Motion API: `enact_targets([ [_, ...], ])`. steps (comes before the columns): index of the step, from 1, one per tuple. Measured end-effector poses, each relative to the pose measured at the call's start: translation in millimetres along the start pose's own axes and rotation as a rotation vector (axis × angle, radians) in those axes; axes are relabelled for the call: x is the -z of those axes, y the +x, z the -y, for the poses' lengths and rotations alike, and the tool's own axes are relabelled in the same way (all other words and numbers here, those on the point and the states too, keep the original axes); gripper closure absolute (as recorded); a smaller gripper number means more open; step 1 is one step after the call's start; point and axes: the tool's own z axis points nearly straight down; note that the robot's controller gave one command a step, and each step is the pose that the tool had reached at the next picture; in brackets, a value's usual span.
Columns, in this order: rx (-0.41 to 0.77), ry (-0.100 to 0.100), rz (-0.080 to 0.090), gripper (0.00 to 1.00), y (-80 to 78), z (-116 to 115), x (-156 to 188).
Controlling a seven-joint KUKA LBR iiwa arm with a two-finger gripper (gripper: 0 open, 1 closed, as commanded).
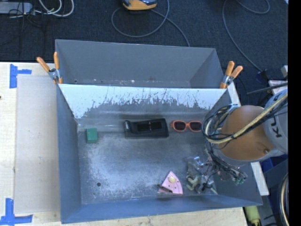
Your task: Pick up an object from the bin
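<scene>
Grey metal walls of the bin [70, 173] slope down to a scuffed floor. The arm's fingers [202, 175] are down in the corner at the lower right of the view, below the rounded orange wrist cover [244, 135] and its loops of black and yellow cable. How far the fingers are parted cannot be told, because they are lost among small metal parts and wires. Whether anything sits between them cannot be made out either.

Right at their tips lies a small olive-green thing [193, 183], its shape unclear. Just left of it a pink wedge [172, 185] with a pale yellow round spot on top rests by the near wall, close to the fingers but apart from them.

Along the far side of the floor, well apart from the fingers, lie a pair of orange-framed sunglasses [186, 125], a black oblong object [146, 128] just beside them, and a green cube [91, 135] farther left.

On the white arm link [278, 131] at the right, black lettering is cut off at the edge; a K can be read.
</scene>
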Motion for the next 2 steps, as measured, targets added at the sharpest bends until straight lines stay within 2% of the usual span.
enact_targets([
  [1, 0.001, 0.000, 0.000, 1.00, 0.0, 0.0, 0.0],
  [2, -0.001, -0.006, -0.008, 1.00, -1.3, 7.1, 48.0],
])
